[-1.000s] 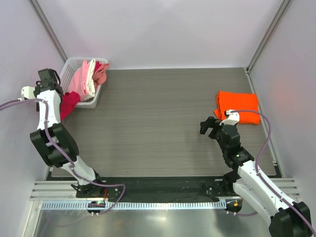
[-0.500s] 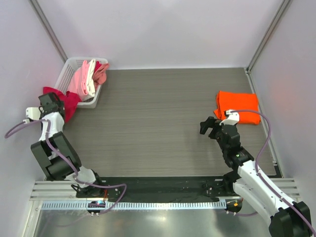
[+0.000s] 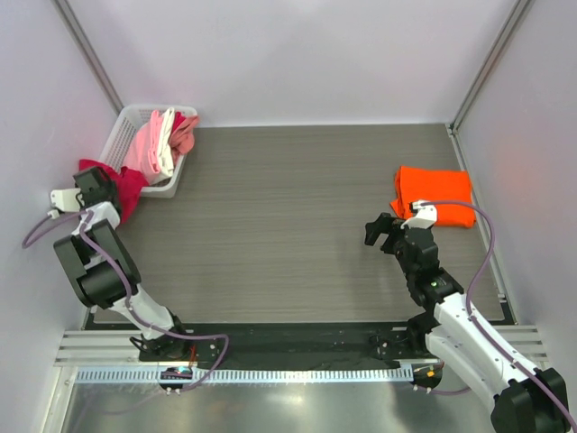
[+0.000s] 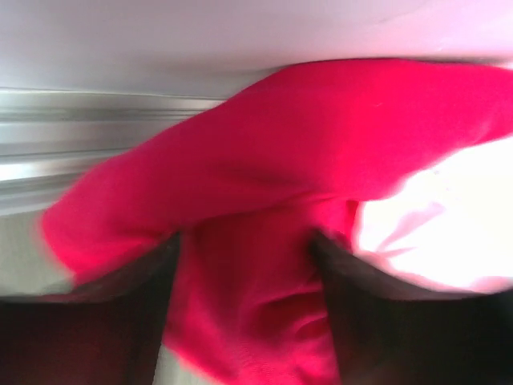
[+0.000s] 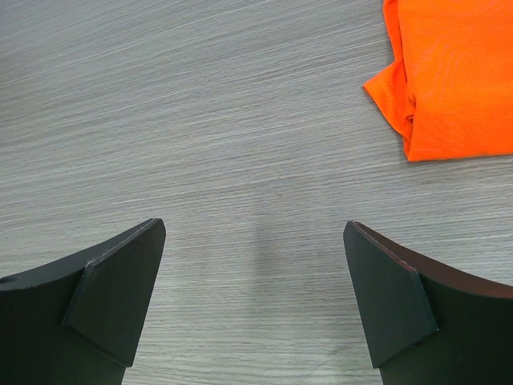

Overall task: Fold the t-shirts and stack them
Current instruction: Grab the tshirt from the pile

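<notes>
Pinching the crimson t-shirt (image 3: 126, 185), left fingers (image 4: 88, 337) hang at table's (image 3: 288, 225) left edge.

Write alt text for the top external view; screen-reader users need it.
The left gripper holds a crimson t-shirt beside a white basket of pink and white shirts. Across the grey table, the right gripper hovers open near a folded orange t-shirt.

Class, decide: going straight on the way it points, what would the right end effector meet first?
Probably bare table; the right end effector is open, and the orange t-shirt lies off to its side.
</notes>
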